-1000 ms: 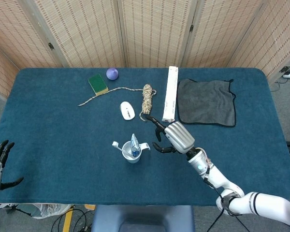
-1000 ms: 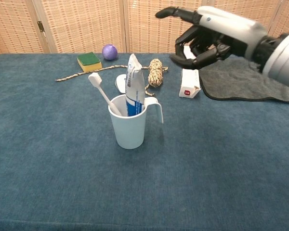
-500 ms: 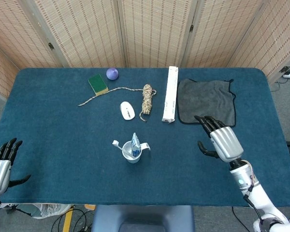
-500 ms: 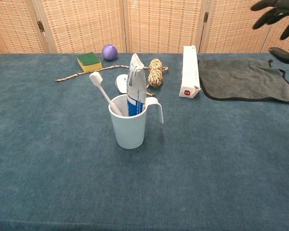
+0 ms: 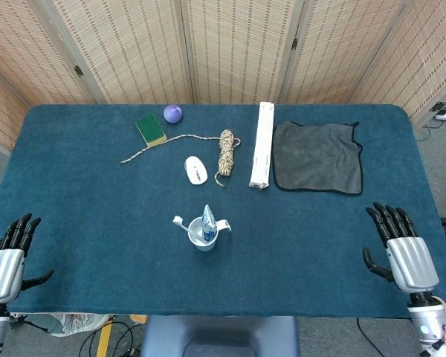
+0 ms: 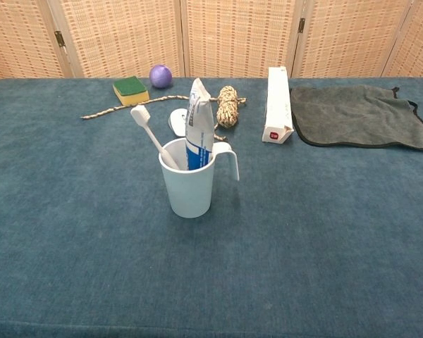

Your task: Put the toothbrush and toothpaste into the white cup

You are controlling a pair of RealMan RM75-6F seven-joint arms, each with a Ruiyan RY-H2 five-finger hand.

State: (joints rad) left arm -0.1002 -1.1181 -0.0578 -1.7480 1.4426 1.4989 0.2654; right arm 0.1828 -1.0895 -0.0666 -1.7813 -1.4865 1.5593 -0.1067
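Blue cloth covered the tabletop (image 5: 89, 216), and at its near edge both hands sat withdrawn: the left hand (image 5: 5, 256) at the left corner and the right hand (image 5: 401, 249) at the right, each with its fingers spread and holding nothing. Neither showed in the chest view.

Further in, near the middle, stood the white cup (image 6: 188, 184), upright, its handle toward the robot's right. The toothbrush (image 6: 149, 133) leaned in it, head up and tilted to the left, and the toothpaste (image 6: 198, 125) stood beside it with its flat crimped end uppermost. Both of the task's things were inside the cup, so I judged the task done.

Should either need resetting, they looked light. The brush would be stiff and thin, best pinched on the exposed shaft just below the head. The tube would be soft and probably slick, so a gentle hold across its flat sides above the rim seemed safest. The cup itself seemed light and easy to tip; its handle or wall offered a steadying hold.

Beyond lay a small white oval object (image 5: 195, 169), a bundle of rope (image 5: 226, 149) with a loose strand, a long white box (image 5: 262, 144) and a grey cloth (image 5: 317, 158). Farthest back were a green sponge (image 5: 150, 129) and a purple ball (image 5: 172, 113).
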